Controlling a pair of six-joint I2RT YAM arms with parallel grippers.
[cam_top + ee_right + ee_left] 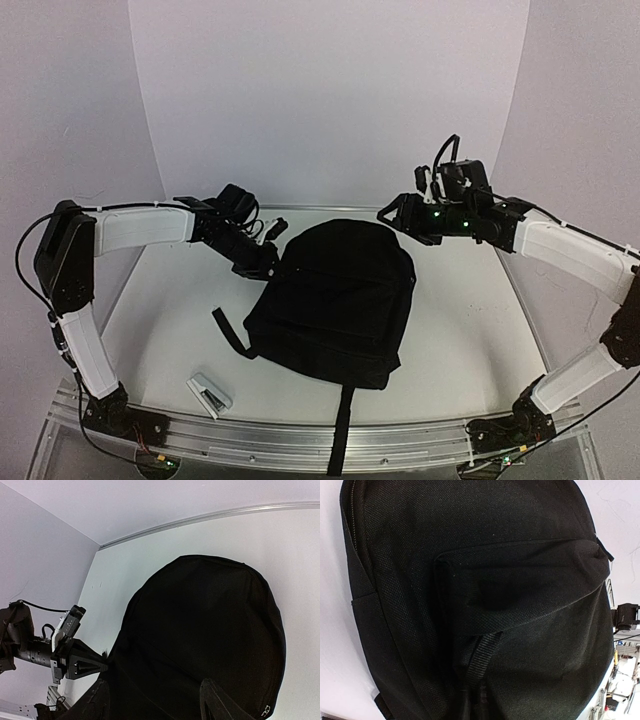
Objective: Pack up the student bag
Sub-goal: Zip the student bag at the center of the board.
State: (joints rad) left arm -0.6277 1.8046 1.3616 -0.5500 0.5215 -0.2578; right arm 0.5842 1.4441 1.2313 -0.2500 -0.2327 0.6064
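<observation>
1. One big black student bag lies flat in the middle of the table. Its long axis runs from the back wall toward the near rail, where a strap hangs over.
2. Both arms reach toward its far, rounded end. The left gripper is the nearer one, touching the bag's left edge with jaws pinched together, seemingly on fabric.
3. The right gripper hovers above the top right corner, fingers spread, holding nothing.
4. A small white object lies by the left base, apart from the bag.
</observation>
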